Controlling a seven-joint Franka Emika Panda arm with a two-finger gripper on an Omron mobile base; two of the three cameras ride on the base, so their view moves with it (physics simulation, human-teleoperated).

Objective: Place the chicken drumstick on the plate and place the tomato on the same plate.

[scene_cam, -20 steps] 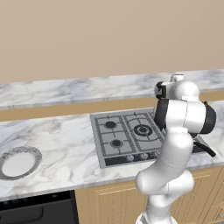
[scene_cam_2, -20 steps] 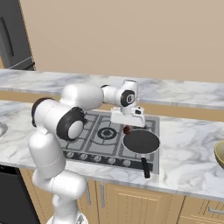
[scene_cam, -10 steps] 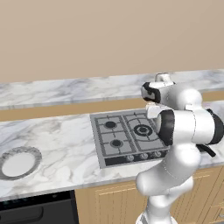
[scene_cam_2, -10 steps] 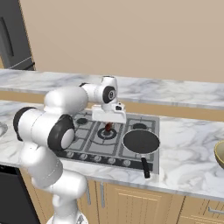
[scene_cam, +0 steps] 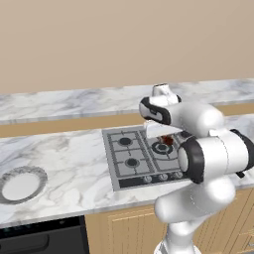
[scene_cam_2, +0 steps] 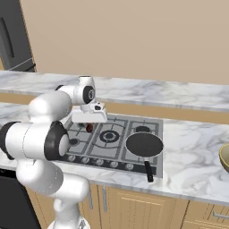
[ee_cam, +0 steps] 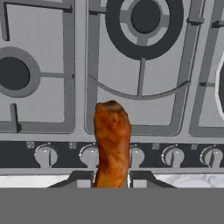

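Note:
The reddish-brown chicken drumstick (ee_cam: pixel 112 144) hangs between my fingertips, its fat end pointing away from the hand. My gripper (ee_cam: pixel 112 180) is shut on it, above the stove's front edge and knob row. From the base views, the gripper (scene_cam: pixel 166 135) (scene_cam_2: pixel 89 121) hovers over the burners with the chicken drumstick (scene_cam: pixel 167 141) (scene_cam_2: pixel 89 128) just beneath the hand. The plate (scene_cam: pixel 39 174), white centre with a grey speckled rim, lies on the counter far to the left of the stove. The tomato is out of view.
A gas stove (scene_cam: pixel 130 149) (scene_cam_2: pixel 117 134) is set into the marble counter. A black frying pan (scene_cam_2: pixel 144 144) sits on its right side, handle toward the front. A tan bowl (scene_cam_2: pixel 225 157) shows at the counter's right edge. A dark fridge (scene_cam_2: pixel 13 36) stands at the far left.
The arm has swung leftward across the stove, carrying the drumstick from beside the frying pan to over the left burners. The grip has stayed shut.

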